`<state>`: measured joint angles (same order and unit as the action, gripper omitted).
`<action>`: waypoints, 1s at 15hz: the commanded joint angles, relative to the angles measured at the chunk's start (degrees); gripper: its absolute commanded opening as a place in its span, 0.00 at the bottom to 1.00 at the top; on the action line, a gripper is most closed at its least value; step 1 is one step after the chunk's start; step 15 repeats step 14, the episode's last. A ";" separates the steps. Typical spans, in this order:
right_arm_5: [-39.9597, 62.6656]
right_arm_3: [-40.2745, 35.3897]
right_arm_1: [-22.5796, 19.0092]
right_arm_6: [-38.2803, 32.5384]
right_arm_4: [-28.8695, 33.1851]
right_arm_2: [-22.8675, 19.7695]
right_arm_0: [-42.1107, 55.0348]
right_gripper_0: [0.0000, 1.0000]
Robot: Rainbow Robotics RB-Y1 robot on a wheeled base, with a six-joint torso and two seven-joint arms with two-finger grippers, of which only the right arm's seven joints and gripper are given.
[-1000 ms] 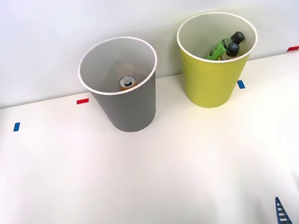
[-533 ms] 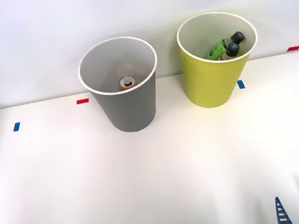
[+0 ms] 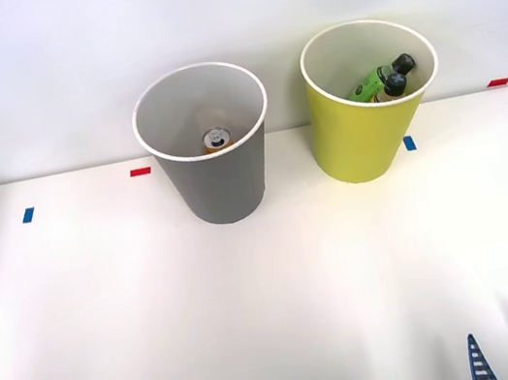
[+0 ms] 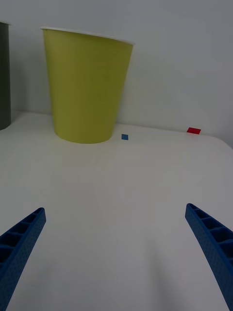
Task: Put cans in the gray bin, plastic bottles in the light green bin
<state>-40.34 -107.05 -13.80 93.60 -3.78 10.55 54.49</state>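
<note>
While front view looks inside, can point(image 3: 216, 140) sits in gray bin point(image 3: 218, 181); fingers point(image 4: 213, 243) spread, empty.

Lab bench, white table point(image 3: 110, 324), tape markers point(image 3: 140, 172)

right pincer point(image 4: 116, 252): two blue fingers point(image 4: 22, 243), slim tapered wedges, ribbed like a ladder behind the flat inner faces, pointed tips, matte plastic look.

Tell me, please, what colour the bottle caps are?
Black, on both plastic bottles in the light green bin; clearest in the front view.
</note>
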 commanded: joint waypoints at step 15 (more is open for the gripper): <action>0.00 0.00 0.00 0.00 0.00 0.00 0.00 1.00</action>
